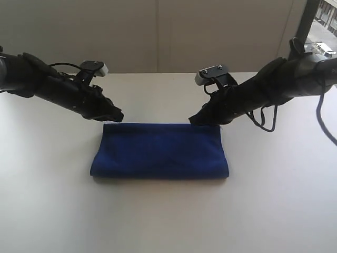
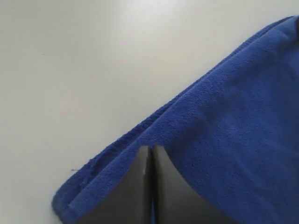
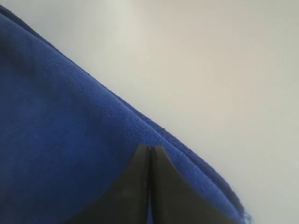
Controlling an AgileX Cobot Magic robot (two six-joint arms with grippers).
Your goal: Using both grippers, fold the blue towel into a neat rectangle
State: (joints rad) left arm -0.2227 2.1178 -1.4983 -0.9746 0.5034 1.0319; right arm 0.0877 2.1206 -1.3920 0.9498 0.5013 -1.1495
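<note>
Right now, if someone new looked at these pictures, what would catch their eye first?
A deep royal-blue terry towel, folded into a thick rectangle, lies mid-table on the plain white tabletop. The black left arm and black right arm lean in from either side, their jaws shut, the left on the towel's far left corner, the right empty by the far right one.

Both arms are matt black and bulky. The left arm tapers to a pointed left gripper and carries a small pale-grey camera. The right arm tapers to the right gripper and bears a grey camera block with tiny screws. Black cables loop beneath it. Seen close, the fingers are smooth dark-grey wedges.
</note>
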